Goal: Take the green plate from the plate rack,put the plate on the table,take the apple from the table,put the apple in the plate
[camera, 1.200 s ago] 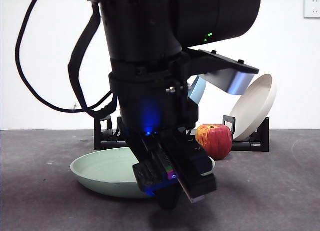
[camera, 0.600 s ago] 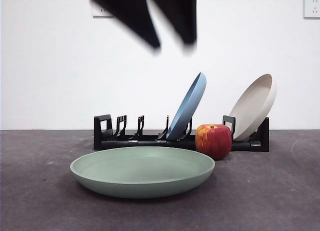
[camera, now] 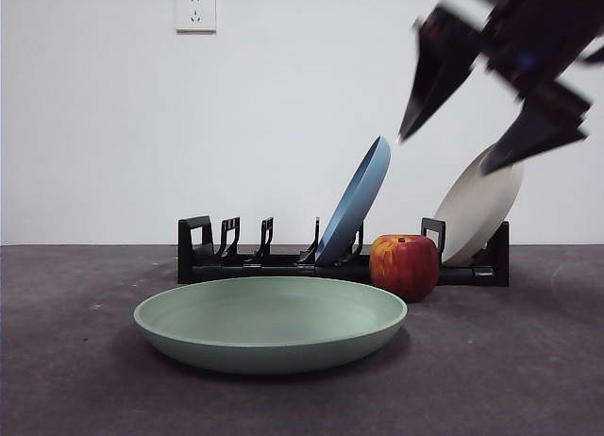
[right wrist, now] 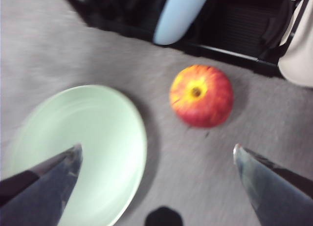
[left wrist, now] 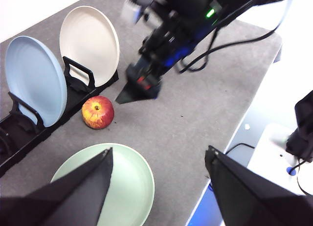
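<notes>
- Three plates in all: one green plate (camera: 270,324) lying flat on the table (camera: 75,379) in front of the plate rack (camera: 264,261), one blue plate (camera: 357,200) and one cream plate (camera: 477,214) leaning in that rack.
- One plate rack, standing behind the green plate.
- One apple (camera: 405,265), just in front of the rack, between its two leaning plates.
- Two grippers: the right gripper (camera: 481,106) above the rack, and the left gripper (left wrist: 159,187) high over the green plate.
- One wall socket (camera: 195,10), above the rack.
</notes>
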